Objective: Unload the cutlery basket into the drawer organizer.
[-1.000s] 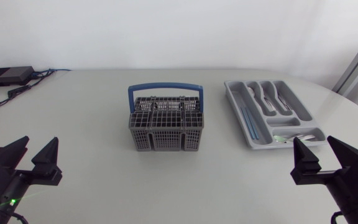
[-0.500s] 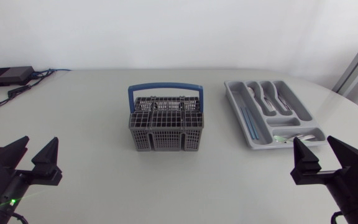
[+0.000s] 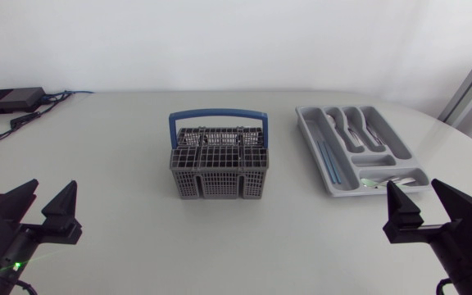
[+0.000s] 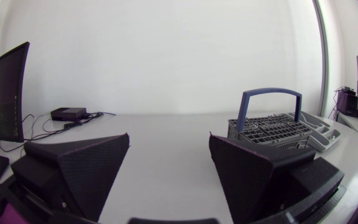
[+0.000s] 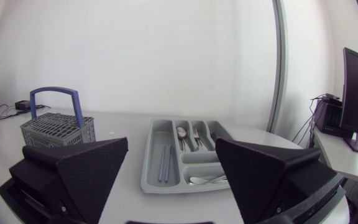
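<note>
So, both arms are parked at the near edge of the table (image 3: 121, 139), one on each side. The left gripper (image 3: 52, 187) has its two black wedge fingers spread wide apart with nothing between them, and it's the same for the right gripper (image 3: 415, 187): gaping, holding nothing.

The cutlery basket (image 3: 218, 168) sits about mid-table. It's a grey mesh one with a blue hoop handle standing upright, well ahead of both grippers. I can't make out anything inside its cells from here. From the left wrist camera it's ahead and off towards the right finger side of that gripper (image 4: 168, 138).

The drawer organizer (image 3: 310, 146) is a grey tray lying to the right of the basket, apart from it and a bit skewed. A pair of blue sticks (image 3: 332, 156) lies in the long slot, spoons and forks (image 3: 355, 131) in the narrower slots beside it, and more silver cutlery (image 3: 383, 182) in the cross slot nearest the right gripper.

A small black box (image 3: 11, 100) with cables sits at the far left corner. Any print on these things is too small to read.
</note>
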